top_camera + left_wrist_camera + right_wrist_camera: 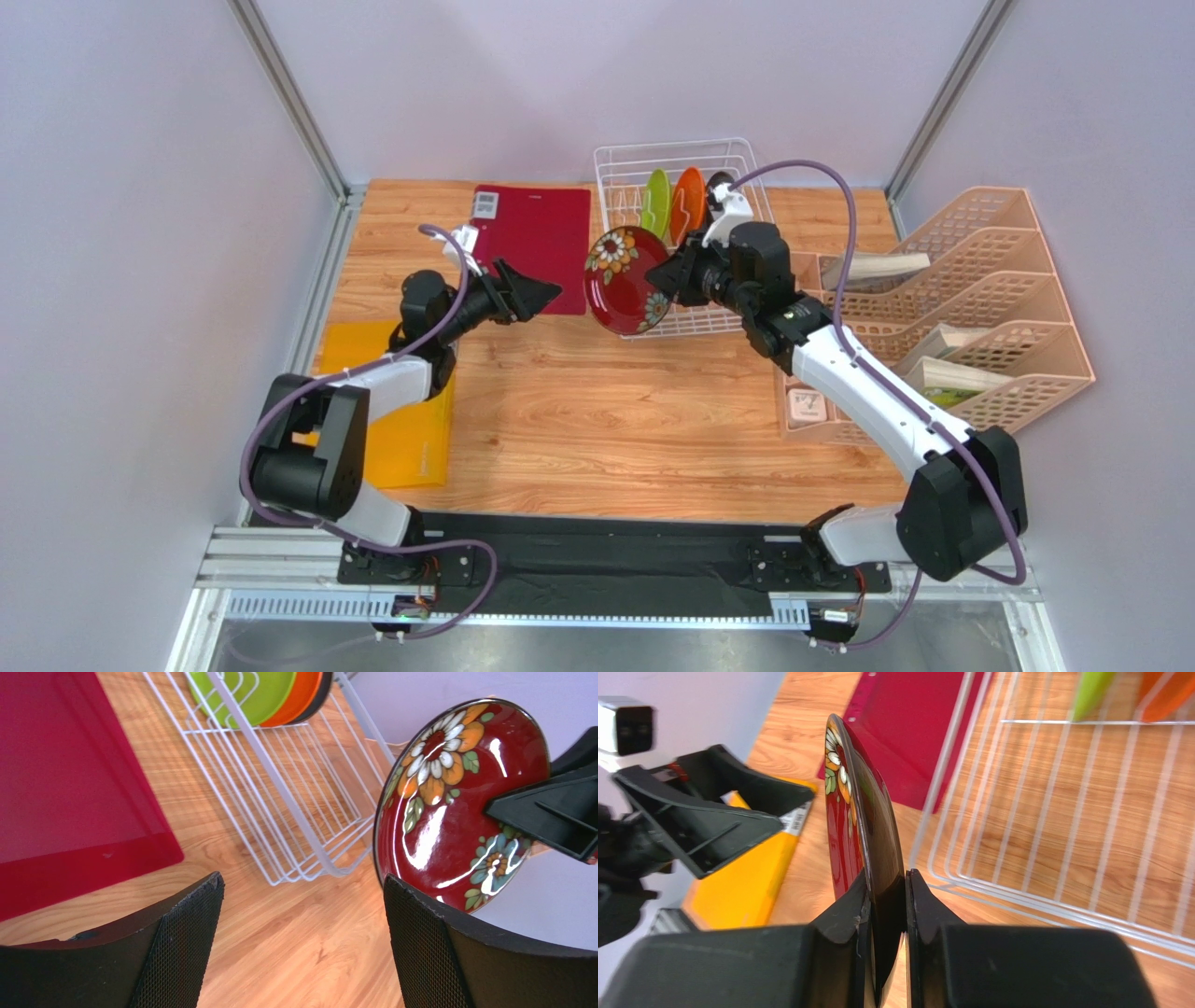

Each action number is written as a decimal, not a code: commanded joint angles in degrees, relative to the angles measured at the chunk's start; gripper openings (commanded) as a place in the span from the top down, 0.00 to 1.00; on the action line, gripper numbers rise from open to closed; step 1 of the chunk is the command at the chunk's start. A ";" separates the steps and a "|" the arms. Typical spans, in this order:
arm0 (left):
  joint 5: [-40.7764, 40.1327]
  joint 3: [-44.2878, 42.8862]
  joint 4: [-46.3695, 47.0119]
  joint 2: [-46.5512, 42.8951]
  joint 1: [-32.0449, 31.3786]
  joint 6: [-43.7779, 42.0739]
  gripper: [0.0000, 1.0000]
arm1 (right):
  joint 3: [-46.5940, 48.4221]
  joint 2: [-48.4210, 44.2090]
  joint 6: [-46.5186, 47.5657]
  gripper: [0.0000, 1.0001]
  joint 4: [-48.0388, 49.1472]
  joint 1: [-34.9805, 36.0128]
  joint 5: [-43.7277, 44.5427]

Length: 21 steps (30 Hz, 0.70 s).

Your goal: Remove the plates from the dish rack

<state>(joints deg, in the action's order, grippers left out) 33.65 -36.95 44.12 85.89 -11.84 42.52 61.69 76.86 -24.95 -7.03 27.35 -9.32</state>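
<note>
Grips the dark red flowered plate (627, 280) by its rim in the right jaws, clamped shut on both faces. Holds it on edge in the air, flowered face toward the left jaws, just off the near left corner of the white wire dish rack (671, 146) and outside its wires. Shows the left jaws spread wide and pointed at that plate from the left, near its rim but not touching it.

Standing upright at the rack's far end: a lime green plate (655, 203), an orange plate (686, 200) right beside it, then a dark plate (325, 687), seen only as an edge.

Sets the rack at the far edge of the worktop (631, 420), right of centre, with a dark red mat (540, 238) lying flat just to its left. Further off: a yellow sheet (407, 420) by the left edge and peach lattice file trays (982, 308) along the right edge.
</note>
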 commanded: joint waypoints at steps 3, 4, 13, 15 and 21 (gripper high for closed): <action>3.97 -1.28 14.22 4.55 -1.35 6.16 0.12 | 0.71 4.34 -6.60 1.00 13.44 0.16 -11.06; 4.14 -1.46 14.85 5.07 -1.52 6.86 0.12 | 0.80 5.83 -7.21 1.00 14.31 0.07 -12.20; 5.29 -3.13 19.08 8.95 -3.54 8.89 0.41 | 1.41 11.38 -10.21 1.00 19.68 0.16 -20.47; 5.46 -3.04 19.08 9.12 -3.72 8.72 0.73 | 1.59 12.17 -10.56 1.00 20.03 0.16 -21.79; 5.11 -2.78 13.91 7.02 -3.72 4.60 1.00 | 2.73 14.01 -10.73 1.00 20.12 0.24 -23.63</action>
<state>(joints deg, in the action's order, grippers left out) 37.95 -38.33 59.55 94.70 -13.78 53.36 61.65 89.91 -34.24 6.42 25.63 -28.93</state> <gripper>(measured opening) 0.029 0.143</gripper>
